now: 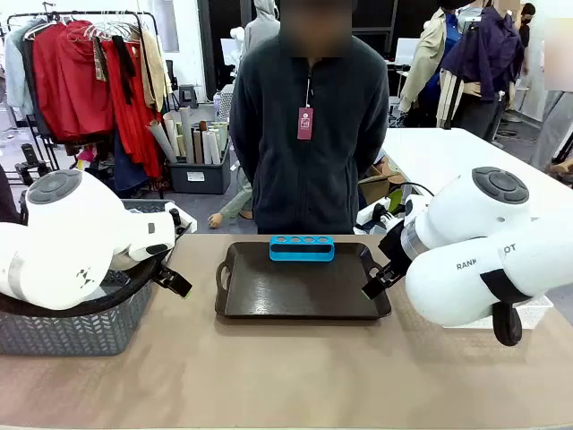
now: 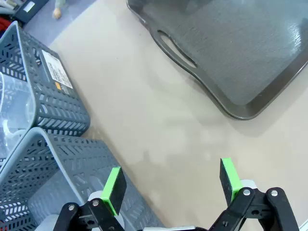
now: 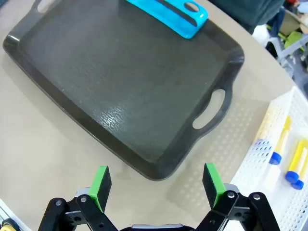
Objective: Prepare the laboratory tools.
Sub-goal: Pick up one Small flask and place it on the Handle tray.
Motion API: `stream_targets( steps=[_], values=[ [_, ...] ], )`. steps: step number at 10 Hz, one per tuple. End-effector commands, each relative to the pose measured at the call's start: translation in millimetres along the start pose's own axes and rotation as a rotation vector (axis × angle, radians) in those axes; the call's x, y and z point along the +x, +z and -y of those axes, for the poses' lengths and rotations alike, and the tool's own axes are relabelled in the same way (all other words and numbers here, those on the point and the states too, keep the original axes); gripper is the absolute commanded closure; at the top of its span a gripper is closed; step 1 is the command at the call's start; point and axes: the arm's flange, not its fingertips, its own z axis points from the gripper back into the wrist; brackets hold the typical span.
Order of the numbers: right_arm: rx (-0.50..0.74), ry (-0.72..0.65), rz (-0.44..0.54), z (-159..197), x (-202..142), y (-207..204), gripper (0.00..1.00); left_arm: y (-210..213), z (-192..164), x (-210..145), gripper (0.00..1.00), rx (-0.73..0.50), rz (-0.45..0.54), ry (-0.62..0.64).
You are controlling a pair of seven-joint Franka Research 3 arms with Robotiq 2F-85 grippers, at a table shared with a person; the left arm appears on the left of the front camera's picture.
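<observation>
Yellow-filled tubes [image 3: 280,139] with blue caps lie in the white mesh bin [image 3: 262,166], to the right of my right gripper [image 3: 156,185]. That gripper is open and hovers over the table just off the dark tray's [image 3: 120,82] handle end. A blue tube rack [image 1: 302,248] stands on the tray's far edge, its holes bare. My left gripper [image 2: 172,185] is open too, above the table between the tray [image 2: 240,53] and two grey baskets [image 2: 57,101]. Something clear [image 2: 14,110] lies in the farther basket; I cannot make out what it is. Both grippers hold nothing.
A person stands behind the table's far side, hands out of sight. The grey basket [image 1: 72,327] sits under my left arm, and the white bin [image 1: 533,313] lies beneath my right arm. Bare table runs along the near side.
</observation>
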Motion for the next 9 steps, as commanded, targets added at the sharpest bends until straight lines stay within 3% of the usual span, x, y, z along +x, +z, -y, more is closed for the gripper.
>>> stream_targets(
  steps=[1,9],
  values=[
    [0.000,0.000,0.000,0.0,0.0,0.0,0.00,0.1,0.0,0.0,0.00,0.000,0.000,0.000],
    [0.000,0.000,0.000,0.0,0.0,0.0,0.00,0.1,0.0,0.0,0.00,0.000,0.000,0.000]
  ],
)
